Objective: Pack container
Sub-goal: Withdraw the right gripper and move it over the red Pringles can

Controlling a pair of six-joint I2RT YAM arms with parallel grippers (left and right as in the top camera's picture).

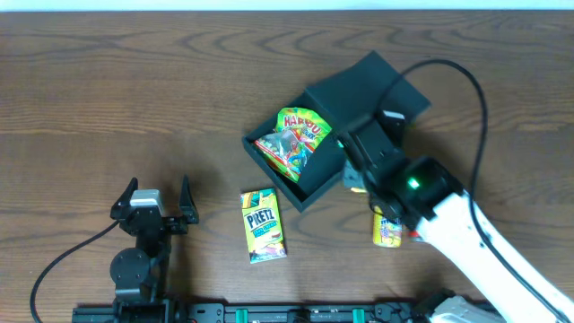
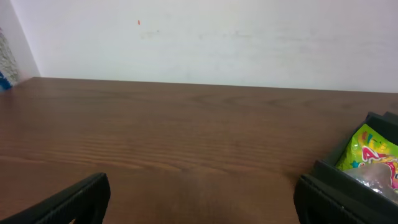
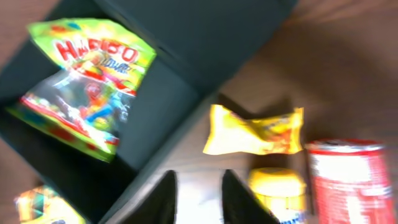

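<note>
Container [image 1: 317, 190] sitting open at frame centre, Haribo bag [image 1: 294, 139] inside.
Left jaws are resting wide and empty at lower left; the Pretz box [image 1: 262, 225] is lying near the container, whose lid [image 1: 378, 85] is leaning back toward upper right. Right jaws are hovering over its right wall, slightly parted, gripping nothing. I am judging it light, stiff cardboard that dents easily, so I would be pinching the lid's free edge.

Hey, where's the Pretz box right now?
In the overhead view, the Pretz box lies flat on the table toward its near edge, between the left gripper and the open container, close to the container's near corner.
</note>
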